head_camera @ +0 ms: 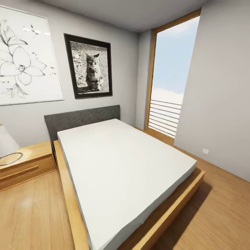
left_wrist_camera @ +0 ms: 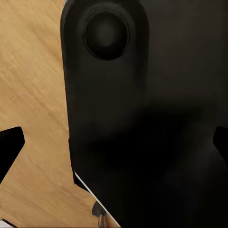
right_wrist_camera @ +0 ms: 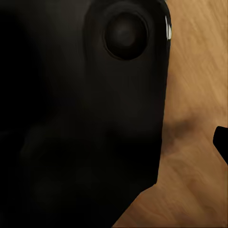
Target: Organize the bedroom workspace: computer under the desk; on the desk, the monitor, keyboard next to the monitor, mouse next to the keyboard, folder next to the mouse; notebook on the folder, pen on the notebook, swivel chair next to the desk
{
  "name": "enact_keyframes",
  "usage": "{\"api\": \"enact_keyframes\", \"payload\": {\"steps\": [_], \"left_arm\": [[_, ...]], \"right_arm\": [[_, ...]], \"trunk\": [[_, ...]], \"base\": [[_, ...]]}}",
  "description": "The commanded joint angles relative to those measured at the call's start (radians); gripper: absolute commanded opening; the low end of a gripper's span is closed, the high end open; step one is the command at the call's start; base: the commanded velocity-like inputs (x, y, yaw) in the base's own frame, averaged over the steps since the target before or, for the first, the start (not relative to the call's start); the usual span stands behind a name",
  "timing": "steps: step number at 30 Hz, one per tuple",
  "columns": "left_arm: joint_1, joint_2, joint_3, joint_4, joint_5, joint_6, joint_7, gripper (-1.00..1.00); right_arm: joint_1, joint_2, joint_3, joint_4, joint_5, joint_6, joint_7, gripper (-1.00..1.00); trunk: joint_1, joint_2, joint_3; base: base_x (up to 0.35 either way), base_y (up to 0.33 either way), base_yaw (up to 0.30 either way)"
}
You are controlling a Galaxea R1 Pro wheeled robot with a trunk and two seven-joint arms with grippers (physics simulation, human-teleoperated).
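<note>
A bedroom is seen from the head view, with none of the task's things visible among what is shown. A bed with a plain white mattress on a light wooden frame takes up the middle of the scene, running from the near centre toward the far wall. A dark grey padded headboard stands against that wall at the far end of the bed. Just left of the bed a light wooden nightstand is placed, and on it the white shade of a lamp is seen at the left edge. Two pictures are hung on the far wall above: a large line drawing of a flower on the left, and to its right a black-framed photograph of a sitting cat. A tall window with a wooden frame and a horizontal railing across its lower part is set into the far right corner. A grey wall closes the right side, with a small white socket low on it. The floor is of light wood.

In the left wrist view a dark robot body part is seen close up over the wooden floor, with black fingertips at the edges; the left gripper appears spread. In the right wrist view a similar dark part covers most of the floor, and one black fingertip is seen at the edge; whether the right gripper is spread or pressed together cannot be told.
</note>
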Motion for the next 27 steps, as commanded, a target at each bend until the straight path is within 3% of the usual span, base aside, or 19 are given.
{"api": "enact_keyframes", "payload": {"steps": [1, 6, 13, 16, 27], "left_arm": [[-0.001, 0.006, 0.006, -0.006, 0.006, -0.006, 0.003, 1.00], [0.000, -0.010, 0.033, -0.021, 0.034, -0.034, 0.001, 1.00], [0.001, -0.050, -0.006, -0.023, -0.001, -0.039, -0.001, 1.00], [0.001, -0.052, -0.004, -0.024, -0.005, -0.022, -0.002, 1.00], [0.001, -0.051, -0.009, -0.023, -0.009, -0.068, -0.004, 1.00]], "right_arm": [[-0.006, 0.006, -0.006, -0.006, 0.002, -0.006, -0.006, 1.00], [-0.010, 0.034, -0.022, -0.034, 0.002, -0.034, -0.010, 1.00], [-0.009, 0.073, 0.001, -0.063, 0.001, -0.037, 0.001, 1.00], [-0.009, 0.090, 0.001, -0.064, 0.001, -0.020, 0.001, 1.00], [-0.009, 0.091, 0.002, -0.064, 0.001, 0.017, 0.002, 1.00]], "trunk": [[-0.004, 0.007, 0.003], [-0.023, 0.042, 0.018], [-0.050, 0.091, 0.040], [-0.061, 0.112, 0.050], [-0.103, 0.189, 0.084]], "base": [[0.000, 0.000, 0.000], [0.000, 0.000, 0.000], [0.000, 0.000, 0.000], [0.000, 0.000, 0.000], [0.000, 0.000, 0.000]]}}
